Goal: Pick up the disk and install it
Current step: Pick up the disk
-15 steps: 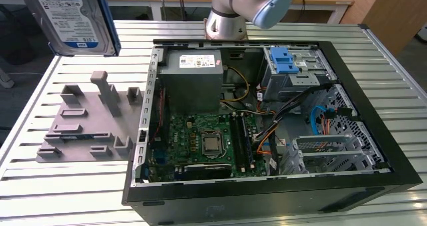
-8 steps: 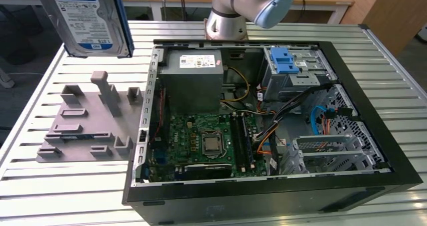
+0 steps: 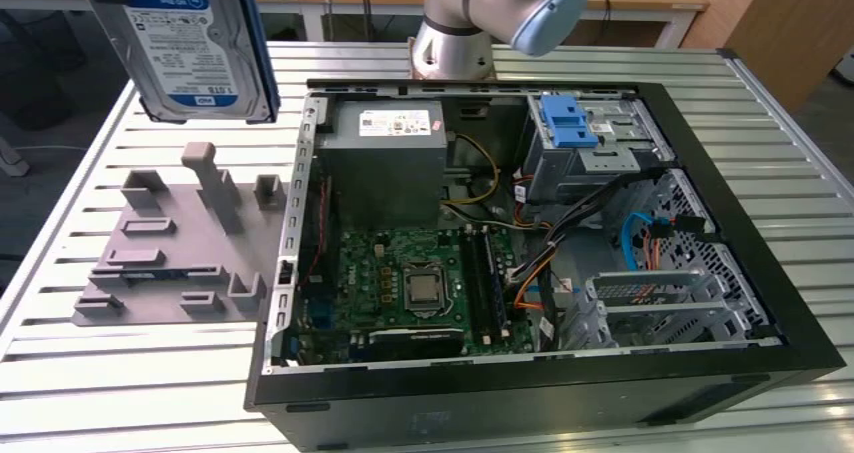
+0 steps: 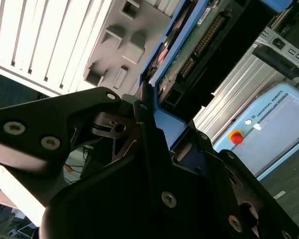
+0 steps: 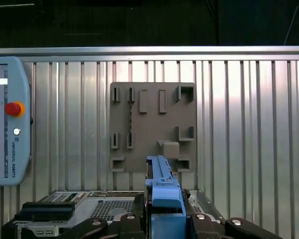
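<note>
The flat, rectangular silver disk [image 3: 187,48], blue plastic rails on its edges and a glossy label, hangs upright above the grey moulded plastic holder plate [image 3: 174,263]. The black gripper [image 5: 165,219] has its jaws clamped on it. The plate lies on the ribbed aluminium counter [image 3: 80,373], beside the open black metal computer case [image 3: 534,403].

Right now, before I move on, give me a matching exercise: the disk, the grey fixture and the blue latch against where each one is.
1 disk
2 grey fixture
3 blue latch

A lying on the slatted table
B inside the computer case
C held in the air by the tool

Pairs: 1-C, 2-A, 3-B
</note>
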